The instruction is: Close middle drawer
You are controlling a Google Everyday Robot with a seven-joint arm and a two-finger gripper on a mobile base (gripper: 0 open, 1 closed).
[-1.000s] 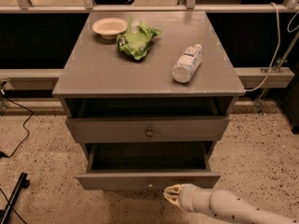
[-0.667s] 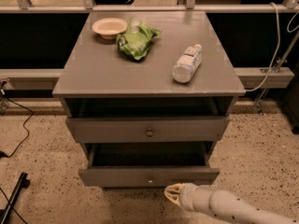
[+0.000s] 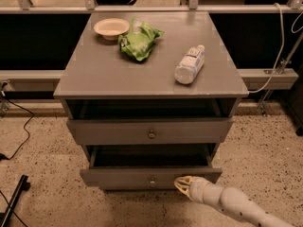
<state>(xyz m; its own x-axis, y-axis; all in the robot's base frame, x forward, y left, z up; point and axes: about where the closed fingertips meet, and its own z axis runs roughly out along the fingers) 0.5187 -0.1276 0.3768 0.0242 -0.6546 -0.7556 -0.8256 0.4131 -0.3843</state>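
The middle drawer (image 3: pixel 118 178) is the lower of the two grey drawers that show in the front of the bench (image 3: pixel 104 72). It stands pulled out, with a dark gap above its low face panel. Its small round knob (image 3: pixel 152 181) sits at the middle of that panel. The inside of its box lies in shadow and nothing in it can be made out.

The pincer (image 3: pixel 182 184) is at the lower right of this face panel, just to the right of the knob. Its cream tip seems to touch the panel. The pincer is together. The pale arm (image 3: pixel 236 206) runs from it down to the right and is cut off by the bottom edge.

Above, the taller-faced drawer (image 3: pixel 104 131) with the bigger dark knob (image 3: pixel 151 134) is also out a little, and its inside is dark too. What lies under the middle drawer is hidden by its face and by shadow.

On the bench top a pale bowl (image 3: pixel 111 28) stands at the back left, with a crumpled green bag (image 3: pixel 139 41) just beside it. A plastic bottle (image 3: pixel 189 64) lies on its side to the right, well apart from the bowl; its label cannot be read. A dark bar (image 3: pixel 13 198) on the speckled floor (image 3: pixel 42 150) is cut off at the lower left corner.
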